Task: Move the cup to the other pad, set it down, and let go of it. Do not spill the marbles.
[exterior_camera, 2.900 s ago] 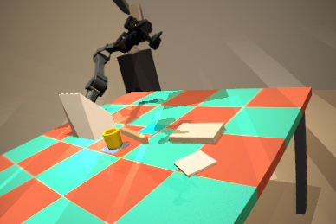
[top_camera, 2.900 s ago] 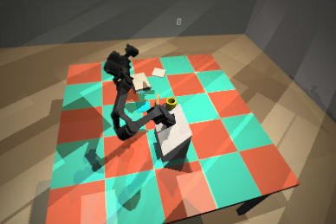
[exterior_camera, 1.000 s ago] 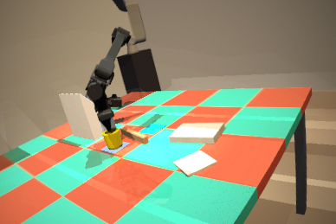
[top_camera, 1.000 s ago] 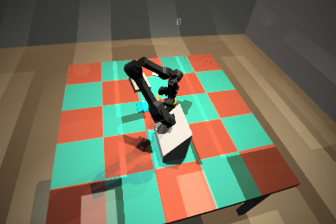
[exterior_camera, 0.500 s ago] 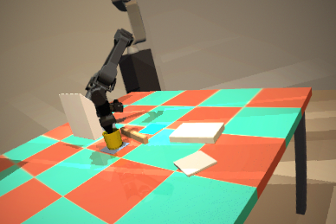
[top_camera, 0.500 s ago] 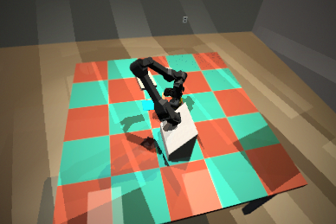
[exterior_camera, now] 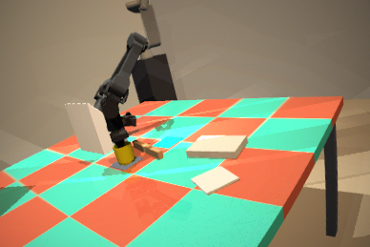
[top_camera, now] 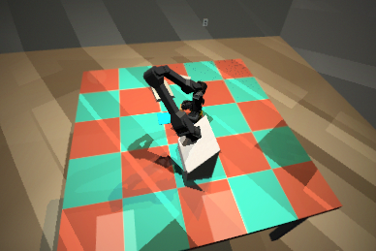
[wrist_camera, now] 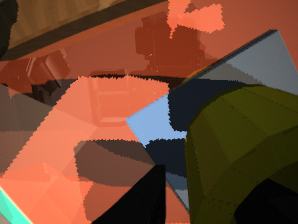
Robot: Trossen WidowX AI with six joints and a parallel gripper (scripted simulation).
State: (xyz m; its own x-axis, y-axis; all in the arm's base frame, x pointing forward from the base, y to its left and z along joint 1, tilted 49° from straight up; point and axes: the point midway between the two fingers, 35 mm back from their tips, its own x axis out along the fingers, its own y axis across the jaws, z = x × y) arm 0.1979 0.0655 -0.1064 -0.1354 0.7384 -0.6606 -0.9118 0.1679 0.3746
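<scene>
The yellow cup (top_camera: 201,112) (exterior_camera: 124,154) (wrist_camera: 230,135) stands upright on a blue-grey pad (exterior_camera: 114,165) (wrist_camera: 156,120). A cyan pad (top_camera: 164,118) (exterior_camera: 168,141) lies on the table a short way from it, with nothing on it. My gripper (exterior_camera: 121,144) (wrist_camera: 195,173) points down at the cup and is partly open. In the wrist view one dark fingertip is outside the cup wall, with a gap between them, and the other is over or inside the mouth. The marbles are hidden from view.
A tall white block (top_camera: 203,146) (exterior_camera: 87,128) stands close to the arm. A wooden piece (exterior_camera: 148,150) (wrist_camera: 75,27) lies between the cup and the cyan pad. A low cream box (exterior_camera: 216,147) and a flat cream tile (exterior_camera: 215,180) lie farther off.
</scene>
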